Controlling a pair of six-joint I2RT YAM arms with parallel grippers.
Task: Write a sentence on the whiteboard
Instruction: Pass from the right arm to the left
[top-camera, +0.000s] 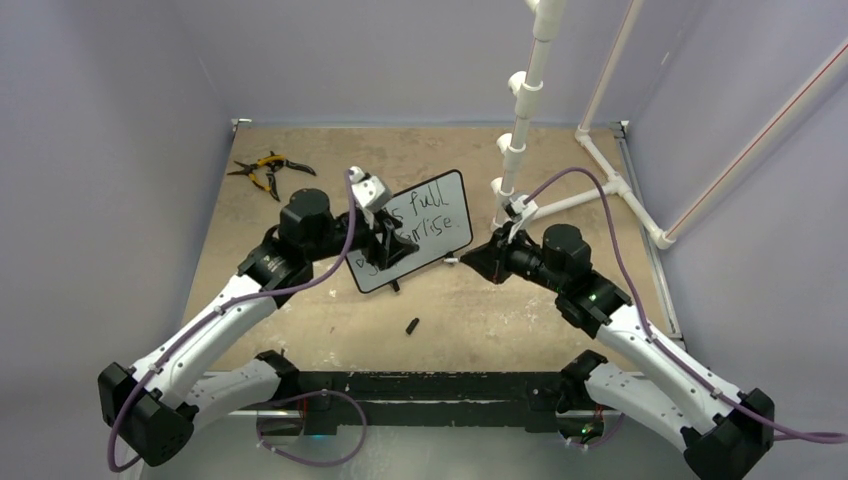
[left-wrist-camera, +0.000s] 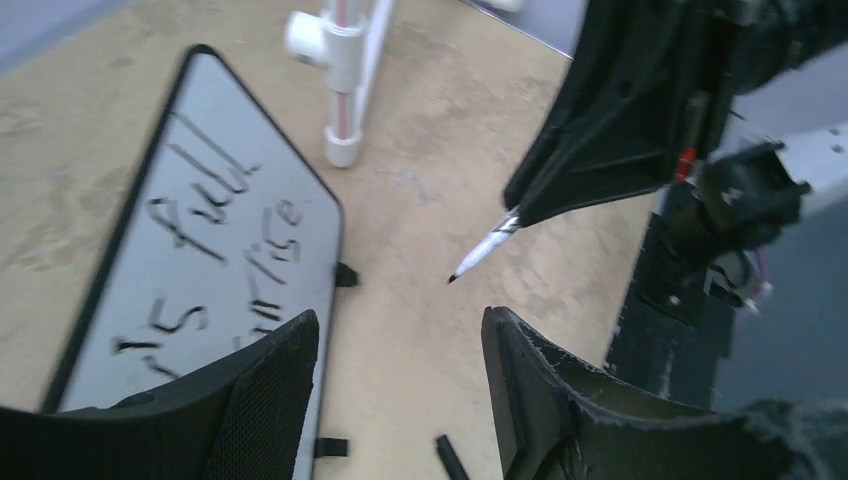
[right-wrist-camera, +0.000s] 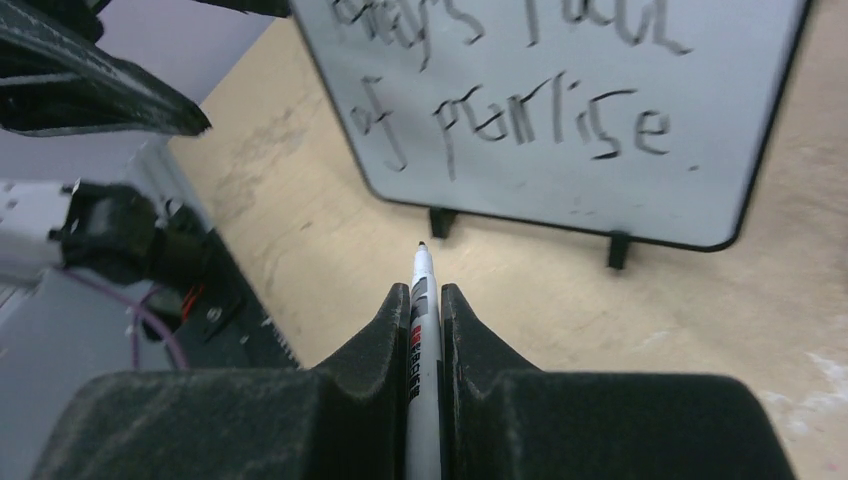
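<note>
Small black piece (top-camera: 411, 325) lies on the table (top-camera: 300, 330) on the near side of the whiteboard (top-camera: 425, 250), apart from its feet. Possibly a marker cap; too small to confirm.

Left gripper (left-wrist-camera: 398, 318): at the whiteboard's left part, in front of its face. Jaws apart, nothing between them. Whether one finger touches the frame cannot be told from the wrist view.

Right gripper (right-wrist-camera: 423, 292): just off the whiteboard's lower right corner. Jaws clamped on the marker (right-wrist-camera: 422, 268). Marker body is white, black tip bare and pointing toward the board's bottom edge, tip clear of the surface.

Whiteboard: stands mid-table on its two black feet, leaning back, turned at an angle with its right end farther away. The sentence (right-wrist-camera: 520, 110) is in black, two lines. Visible words: "full" above, "of parlise" below. The first word is partly cut off or hidden by the left gripper.

Beyond the whiteboard's left end: yellow-handled pliers (top-camera: 265, 170), well apart. Beyond its right end: white pipe frame (top-camera: 520, 130), upright post near the board.
</note>
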